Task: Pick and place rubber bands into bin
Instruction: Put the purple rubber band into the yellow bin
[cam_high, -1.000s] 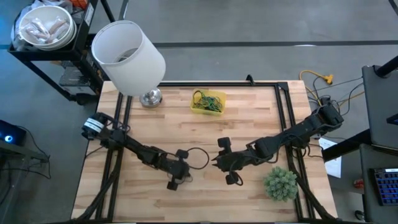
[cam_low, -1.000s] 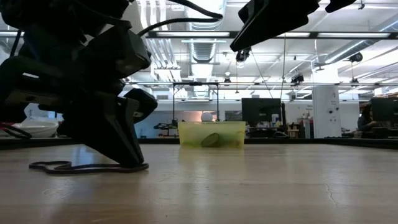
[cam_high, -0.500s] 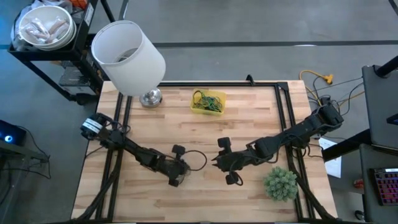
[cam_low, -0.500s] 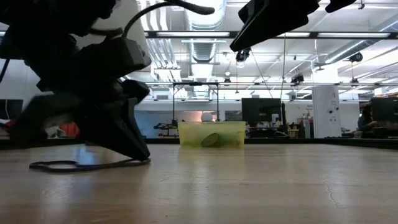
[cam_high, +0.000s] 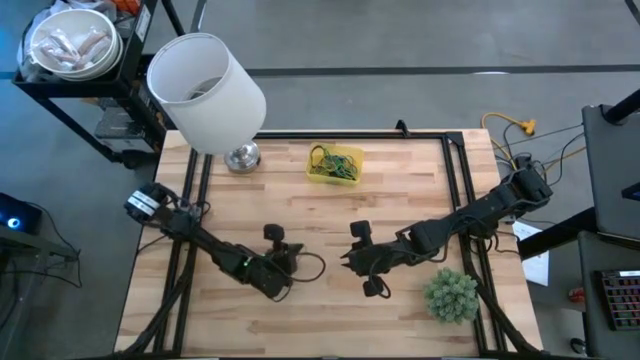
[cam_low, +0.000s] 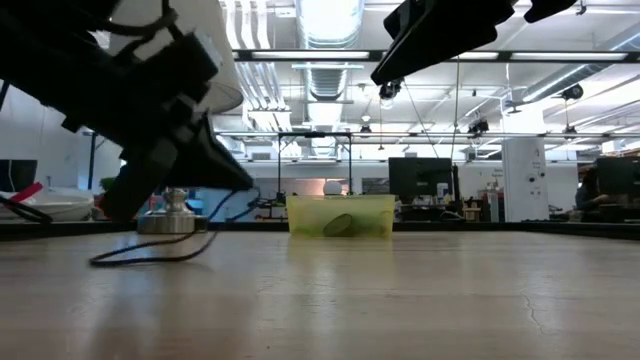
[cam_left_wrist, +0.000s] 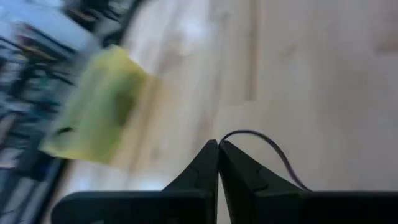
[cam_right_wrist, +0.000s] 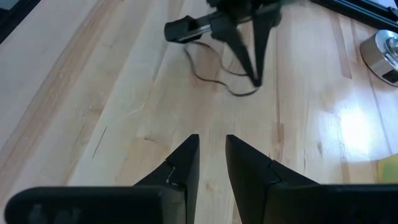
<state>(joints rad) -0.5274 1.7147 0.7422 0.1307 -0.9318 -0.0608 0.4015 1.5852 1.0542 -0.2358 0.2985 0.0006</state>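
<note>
Left gripper (cam_left_wrist: 218, 147) pinched tight on a black rubber band (cam_left_wrist: 273, 151), lifting it; right gripper (cam_right_wrist: 211, 149) hovers, fingers slightly apart, empty.

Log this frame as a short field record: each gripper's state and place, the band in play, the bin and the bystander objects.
left gripper: shut on a black rubber band, low over the table's front-left middle
black rubber band: loop trails on the wooden table
right gripper: slightly open, empty, waiting beside the left arm
bin: yellow, back centre, already holds bands
others: white lampshade, green plant
</note>
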